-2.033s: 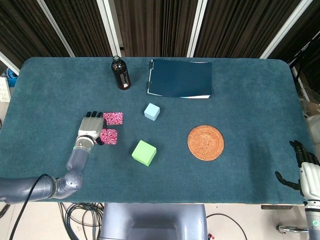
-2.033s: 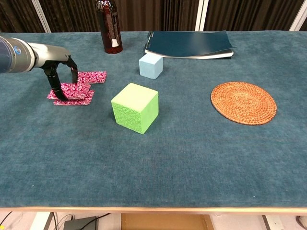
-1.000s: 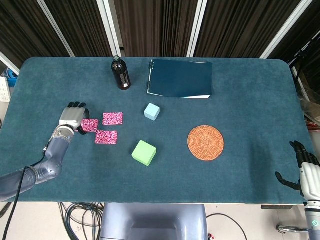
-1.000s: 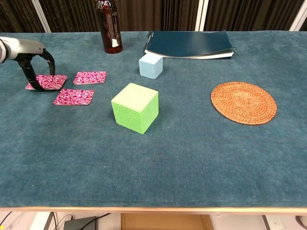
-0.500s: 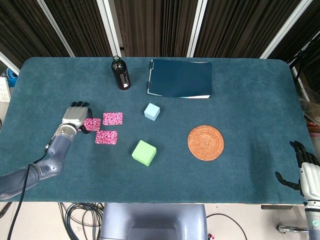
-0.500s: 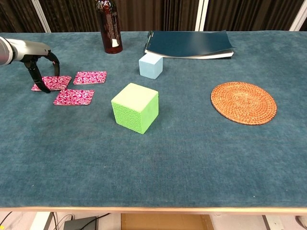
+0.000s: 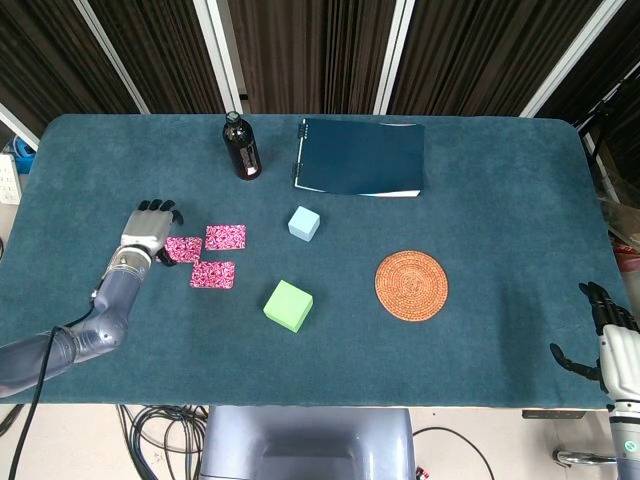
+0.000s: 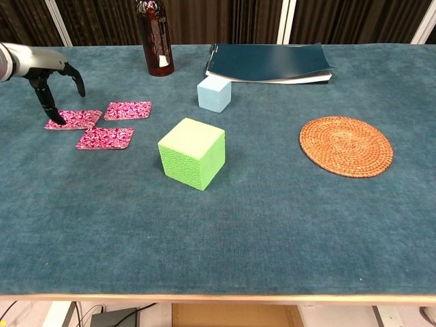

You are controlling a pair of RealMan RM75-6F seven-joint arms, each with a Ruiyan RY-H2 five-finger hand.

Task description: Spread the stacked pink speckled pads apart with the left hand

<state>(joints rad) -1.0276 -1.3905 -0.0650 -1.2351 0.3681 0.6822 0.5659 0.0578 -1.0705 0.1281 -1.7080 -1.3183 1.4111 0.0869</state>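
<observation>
Now left hand (image 8: pixel 51 85) lifted a little, fingers spread, one fingertip touching leftmost pink speckled pad (image 8: pixel 73 119), pads spread apart.

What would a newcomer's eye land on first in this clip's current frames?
Three pink speckled pads lie spread apart on the blue table at the left, with the left hand at the leftmost pad, its fingers touching that pad's edge. Next come the bright green cube near the middle and the round woven coaster to the right.
</observation>
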